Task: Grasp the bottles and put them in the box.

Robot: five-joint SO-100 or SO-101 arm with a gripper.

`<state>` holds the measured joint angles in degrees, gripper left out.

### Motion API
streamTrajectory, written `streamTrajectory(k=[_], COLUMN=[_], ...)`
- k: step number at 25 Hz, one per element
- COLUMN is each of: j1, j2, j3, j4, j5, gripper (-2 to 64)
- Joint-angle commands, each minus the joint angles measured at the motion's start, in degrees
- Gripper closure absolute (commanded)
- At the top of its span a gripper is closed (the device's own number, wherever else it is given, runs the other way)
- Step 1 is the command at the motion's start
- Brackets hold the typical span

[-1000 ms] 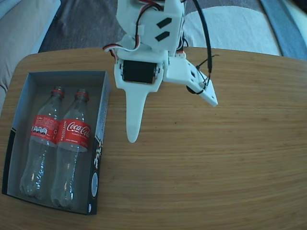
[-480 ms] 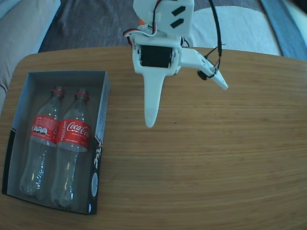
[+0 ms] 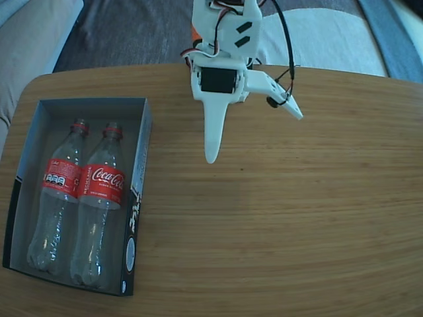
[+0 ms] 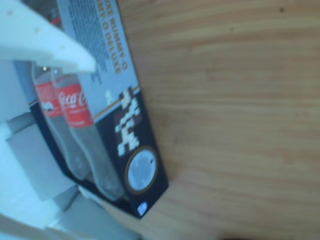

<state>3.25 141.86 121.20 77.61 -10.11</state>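
Nearest in the fixed view, both bottles (image 3: 82, 198) lie side by side inside the box (image 3: 135, 205) on the wooden table (image 3: 297, 218), so the task looks complete; farther back, the white gripper (image 3: 254, 135) hangs spread and empty.

The gripper (image 3: 254, 135), jaws spread, has pulled farther from the box (image 3: 139, 165) toward the table's far edge.

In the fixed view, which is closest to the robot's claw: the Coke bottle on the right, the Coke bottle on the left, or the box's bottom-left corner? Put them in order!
From the gripper:
1. Right bottle, nearer the claw's side of the box.
2. Left bottle, by the box's far wall.
3. Bottom-left corner, farthest.
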Motion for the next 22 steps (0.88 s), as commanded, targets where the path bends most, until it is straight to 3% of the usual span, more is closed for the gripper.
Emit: streamTrajectory(k=[1, 8, 22], j1=[-0.26, -0.26, -0.26], j2=[2.64, 9.84, 11.34], j3=[2.90, 12.22, 23.55], j4=[-1.76, -7.12, -14.85], j5=[0.26, 0.26, 0.26], gripper=[19.8, 19.8, 19.8])
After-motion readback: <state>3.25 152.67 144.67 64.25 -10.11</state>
